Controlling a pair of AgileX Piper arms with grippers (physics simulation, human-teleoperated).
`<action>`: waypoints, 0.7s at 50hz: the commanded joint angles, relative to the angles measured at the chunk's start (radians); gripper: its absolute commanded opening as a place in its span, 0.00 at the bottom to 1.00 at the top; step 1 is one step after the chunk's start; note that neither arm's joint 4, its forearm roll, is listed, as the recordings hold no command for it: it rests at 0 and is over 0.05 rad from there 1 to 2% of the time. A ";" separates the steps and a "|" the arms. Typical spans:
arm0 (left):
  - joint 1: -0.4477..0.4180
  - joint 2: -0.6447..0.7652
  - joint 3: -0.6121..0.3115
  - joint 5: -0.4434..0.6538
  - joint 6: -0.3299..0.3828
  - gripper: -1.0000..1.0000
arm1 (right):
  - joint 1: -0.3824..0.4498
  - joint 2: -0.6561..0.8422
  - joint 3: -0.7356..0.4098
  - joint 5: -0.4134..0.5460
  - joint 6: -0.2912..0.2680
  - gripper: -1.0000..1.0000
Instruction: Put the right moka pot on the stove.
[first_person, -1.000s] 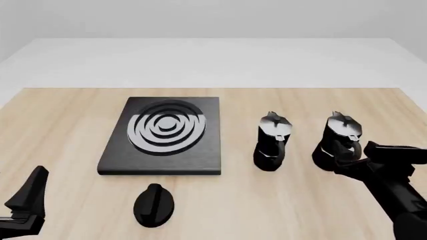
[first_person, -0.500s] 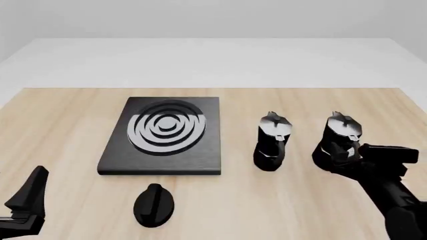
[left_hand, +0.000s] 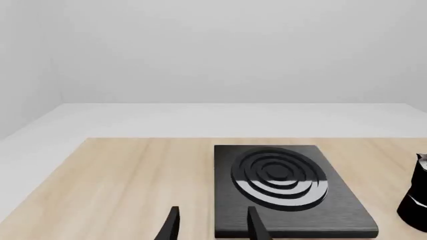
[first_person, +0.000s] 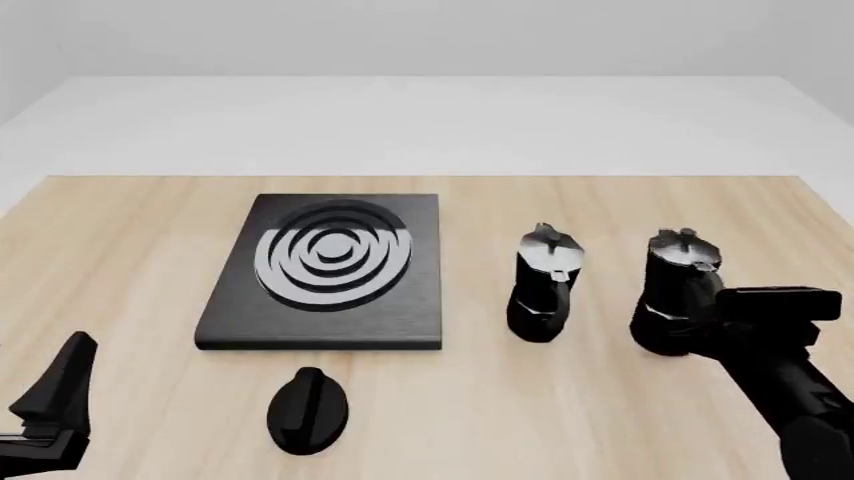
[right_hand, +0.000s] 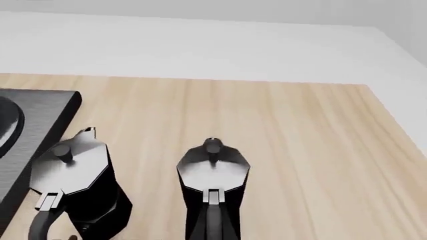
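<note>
The right moka pot (first_person: 678, 292) stands upright on the table at the right, with its silver lid up; it fills the middle of the right wrist view (right_hand: 213, 175), black handle toward the camera. My right gripper (first_person: 707, 315) is at that handle and looks shut on it, its black fingers lost against the black pot. The second moka pot (first_person: 543, 285) stands to its left, also in the right wrist view (right_hand: 77, 175). The stove (first_person: 327, 270) lies flat further left, apart from both pots. My left gripper (left_hand: 212, 222) is open and empty near the front left corner.
A small black oval knob (first_person: 308, 408) lies on the table in front of the stove. The stove also shows in the left wrist view (left_hand: 280, 185), ahead of the open fingers (left_hand: 172, 227). The wooden table ends at a pale far edge (first_person: 427, 178).
My right gripper has moved in onto the right pot's handle. The pot has shifted slightly and now sits more upright. The left arm has not moved.
</note>
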 joint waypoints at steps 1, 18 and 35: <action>0.000 0.000 0.000 0.000 0.000 1.00 | 0.031 -0.198 -0.022 0.147 -0.029 0.00; 0.000 0.000 0.000 0.000 0.000 1.00 | 0.074 -0.453 -0.078 0.390 -0.046 0.00; 0.000 0.000 0.000 0.000 0.000 1.00 | 0.150 -0.603 -0.194 0.592 -0.070 0.00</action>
